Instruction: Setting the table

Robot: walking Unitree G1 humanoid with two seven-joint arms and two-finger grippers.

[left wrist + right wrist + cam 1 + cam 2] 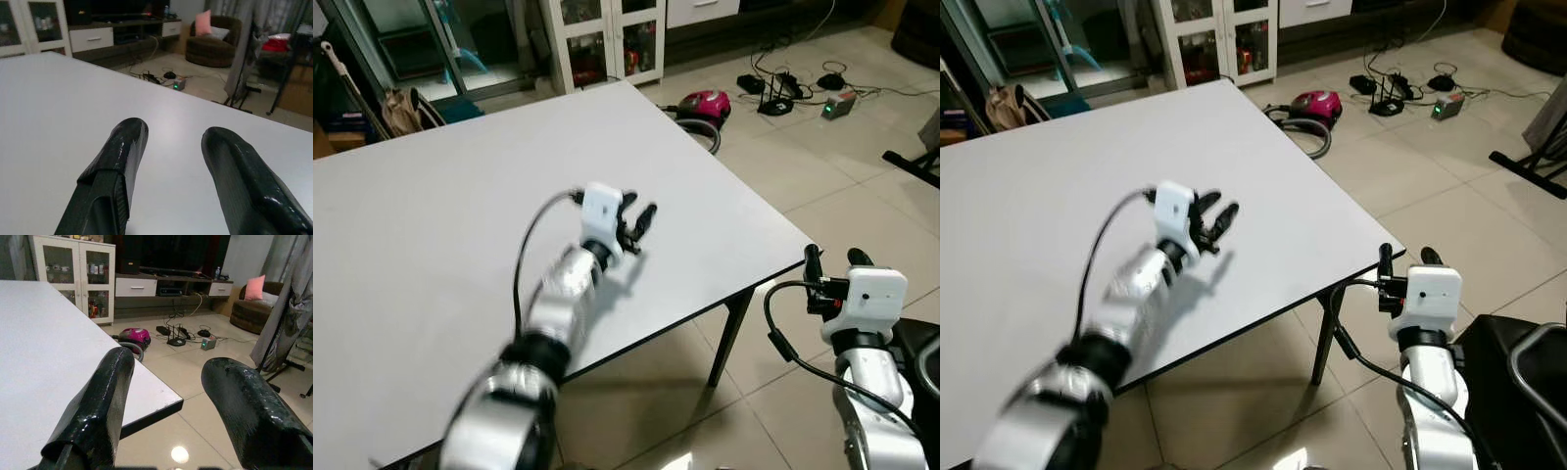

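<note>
- The head views show the left gripper [641,223] reaching out over the white bench [431,215], its jaws parted with nothing between them.
- The right gripper [832,259] hangs off the bench's near right corner, above the tiled floor [862,196]; its wrist view shows the jaws spread wide.
- No tableware lies on the bench top.
- At about 1 o'clock past the bench sit a pink vacuum cleaner [705,104] and tangled cables [793,86]; a glass-door cabinet [612,39] stands at 12 o'clock.
- The left wrist view adds a brown armchair [212,44] with a pink cushion [203,22].

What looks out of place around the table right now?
On the white table nothing is spilled or askew; the left pincer hovers open above it. Odd bits: a pink vacuum cleaner and tangled cables on the floor beyond its far corner.
</note>
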